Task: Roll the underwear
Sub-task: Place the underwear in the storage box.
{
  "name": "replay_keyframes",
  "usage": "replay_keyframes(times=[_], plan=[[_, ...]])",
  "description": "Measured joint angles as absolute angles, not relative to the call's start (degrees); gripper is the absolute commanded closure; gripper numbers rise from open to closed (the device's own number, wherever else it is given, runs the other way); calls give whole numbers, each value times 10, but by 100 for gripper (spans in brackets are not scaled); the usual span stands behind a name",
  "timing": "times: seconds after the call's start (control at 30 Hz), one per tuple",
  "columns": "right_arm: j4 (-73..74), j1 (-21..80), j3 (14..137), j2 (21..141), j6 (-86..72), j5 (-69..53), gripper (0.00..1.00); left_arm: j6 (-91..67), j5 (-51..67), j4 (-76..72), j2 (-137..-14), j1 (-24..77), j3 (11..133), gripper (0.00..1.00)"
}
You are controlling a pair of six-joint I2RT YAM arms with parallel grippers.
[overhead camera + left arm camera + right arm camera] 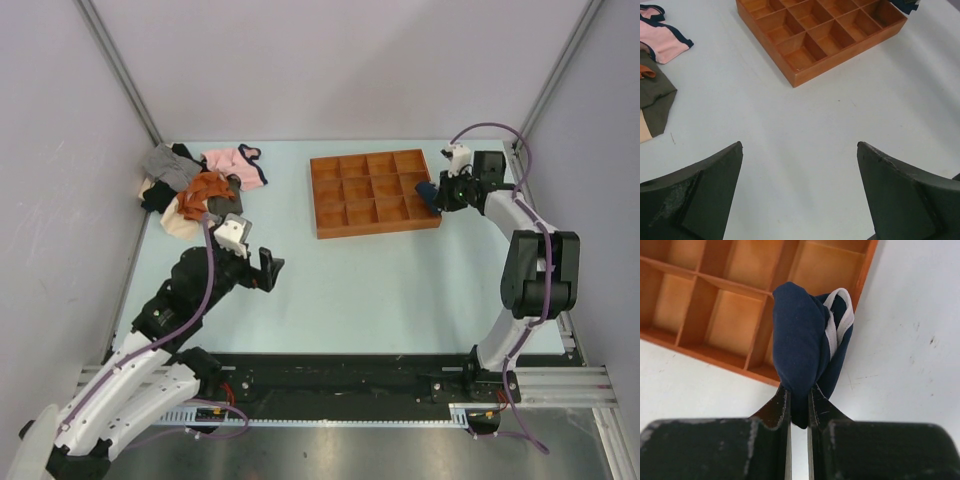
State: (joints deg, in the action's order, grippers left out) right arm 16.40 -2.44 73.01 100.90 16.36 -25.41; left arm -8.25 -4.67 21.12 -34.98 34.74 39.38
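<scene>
underwear [800,350], a navy blue fabric bundle with white trim, is pinched in the right gripper [799,392], long axis pointing ahead over a corner of the orange wooden tray [715,360]; left gripper [800,147] gapes empty, well apart.

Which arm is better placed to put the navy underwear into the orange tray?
Right: the right claw grips the rolled navy blue fabric underwear above the right edge of the orange compartment tray. The left claw is open and empty.

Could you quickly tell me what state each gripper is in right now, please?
Left gripper: open, holding nothing.
Right gripper: shut on the underwear.
</scene>
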Motion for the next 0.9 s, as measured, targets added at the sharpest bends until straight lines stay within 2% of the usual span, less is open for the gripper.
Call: replay_keyframes(times=[0.4,0.7,0.8,0.9], plan=[[140,-1,734,1074,199,-237,100,-69,-58,230,-357,347,393,0],[244,-1,838,1167,338,-254,100,-68,-58,231,-360,347,393,0],[320,7,922,1218,389,-258,97,-68,-58,231,-361,347,393,0],[379,10,988,1254,423,-258,86,-68,-58,232,-363,347,393,0]])
